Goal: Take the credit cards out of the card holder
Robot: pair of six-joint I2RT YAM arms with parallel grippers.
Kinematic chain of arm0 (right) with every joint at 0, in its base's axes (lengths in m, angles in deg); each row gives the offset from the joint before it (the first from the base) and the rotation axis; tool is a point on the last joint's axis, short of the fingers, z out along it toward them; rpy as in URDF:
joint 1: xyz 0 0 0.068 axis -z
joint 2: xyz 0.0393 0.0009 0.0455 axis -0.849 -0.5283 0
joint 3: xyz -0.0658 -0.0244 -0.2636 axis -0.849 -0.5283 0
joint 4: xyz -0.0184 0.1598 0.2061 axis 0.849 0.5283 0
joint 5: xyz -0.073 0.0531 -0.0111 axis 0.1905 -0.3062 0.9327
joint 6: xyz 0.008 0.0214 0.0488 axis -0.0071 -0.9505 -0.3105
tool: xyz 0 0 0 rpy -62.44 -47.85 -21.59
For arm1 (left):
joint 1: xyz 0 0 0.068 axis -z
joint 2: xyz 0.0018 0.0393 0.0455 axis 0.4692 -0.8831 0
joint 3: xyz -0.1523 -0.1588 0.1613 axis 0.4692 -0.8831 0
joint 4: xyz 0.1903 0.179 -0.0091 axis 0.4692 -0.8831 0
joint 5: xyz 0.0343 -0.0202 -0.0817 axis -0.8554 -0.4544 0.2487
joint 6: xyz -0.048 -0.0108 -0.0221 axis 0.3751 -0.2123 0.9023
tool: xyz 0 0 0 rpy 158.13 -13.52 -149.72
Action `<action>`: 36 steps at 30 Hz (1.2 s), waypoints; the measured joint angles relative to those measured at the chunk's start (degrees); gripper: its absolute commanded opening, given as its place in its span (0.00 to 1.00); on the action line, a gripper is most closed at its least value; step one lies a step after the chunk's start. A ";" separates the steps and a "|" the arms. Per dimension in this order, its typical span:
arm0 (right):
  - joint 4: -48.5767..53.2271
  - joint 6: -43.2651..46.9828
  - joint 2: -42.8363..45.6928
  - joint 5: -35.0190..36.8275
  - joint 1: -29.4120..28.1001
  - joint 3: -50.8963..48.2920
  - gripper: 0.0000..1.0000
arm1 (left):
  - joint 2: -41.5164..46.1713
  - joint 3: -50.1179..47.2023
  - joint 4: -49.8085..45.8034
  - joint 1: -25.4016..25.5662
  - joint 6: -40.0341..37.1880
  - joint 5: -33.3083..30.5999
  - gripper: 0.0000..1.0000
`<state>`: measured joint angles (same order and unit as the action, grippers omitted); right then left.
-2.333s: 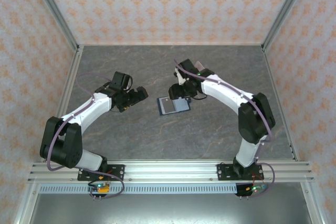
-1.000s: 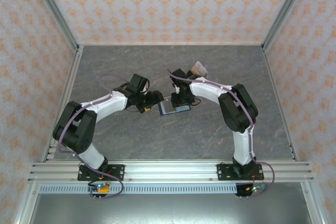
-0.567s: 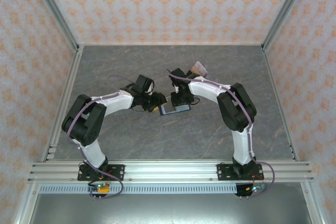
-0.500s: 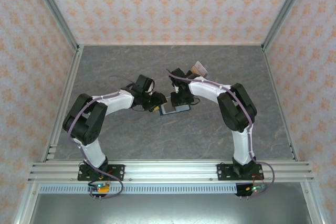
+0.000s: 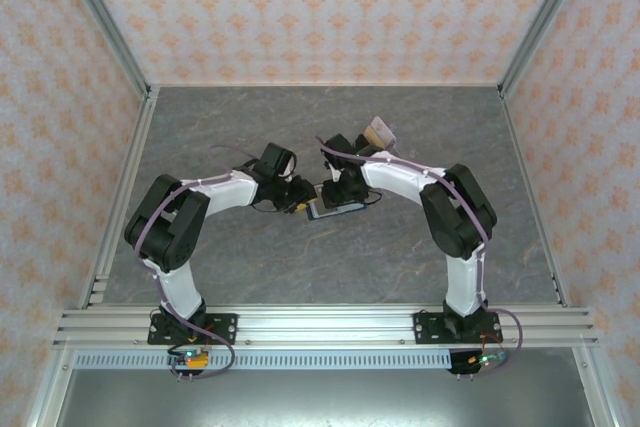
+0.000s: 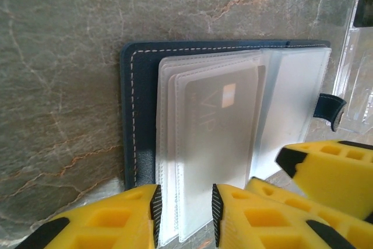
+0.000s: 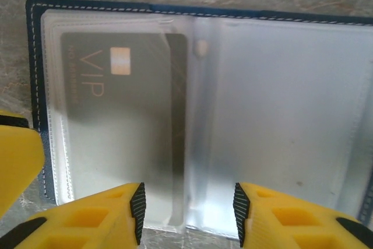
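The left gripper (image 6: pixel 185 202) had its yellow fingers (image 6: pixel 99 220) a narrow gap apart, not clamped shut. They hung over the card-side edge of the card holder (image 6: pixel 129 115), and the fanned edges of the clear sleeves (image 6: pixel 291 103) showed in the gap. Whether the pads touched a sleeve could not be told. From above, this gripper (image 5: pixel 300 199) sat at the holder's left edge.

The right gripper (image 7: pixel 189 202) was also unclenched, with its jaws wider apart. They straddled the middle fold of the sleeves (image 7: pixel 280 115) at one long edge of the card holder (image 7: pixel 34 56). No card or sleeve was visibly pinched between them, and whether they pressed on the holder could not be told. From above, this gripper (image 5: pixel 338 190) stood over the holder's far edge, close beside the left one.

The card holder (image 5: pixel 335 209) lay open and flat on the grey marbled table (image 5: pixel 250 127), between the two grippers. A grey card (image 6: pixel 224 126) marked VIP, with a small square chip, sat inside a sleeve on one half of the holder. The right wrist view showed the same card (image 7: pixel 116 103) fully within its pocket. The sleeve on the other half looked clear. The little tab clasp (image 6: pixel 329 109) stuck out from the holder's edge opposite the card side.

A small pale thing (image 5: pixel 378 130) lay beyond the holder's far side, too small to identify.
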<state>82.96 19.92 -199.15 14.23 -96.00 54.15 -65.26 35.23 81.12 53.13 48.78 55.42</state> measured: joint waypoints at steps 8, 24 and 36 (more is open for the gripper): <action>0.94 -0.04 -2.40 0.94 -0.07 1.66 0.28 | 0.00 0.02 0.48 0.00 0.00 0.15 0.28; 0.94 -0.61 -2.73 -1.84 0.87 2.05 0.21 | -2.38 1.09 0.94 0.00 0.00 1.68 0.27; 0.35 -1.75 -2.73 -6.67 3.15 1.42 0.21 | -4.17 3.30 0.76 0.61 0.00 2.05 0.27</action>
<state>83.31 18.18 -201.89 7.56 -92.85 55.57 -69.44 38.53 81.88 53.74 48.78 57.47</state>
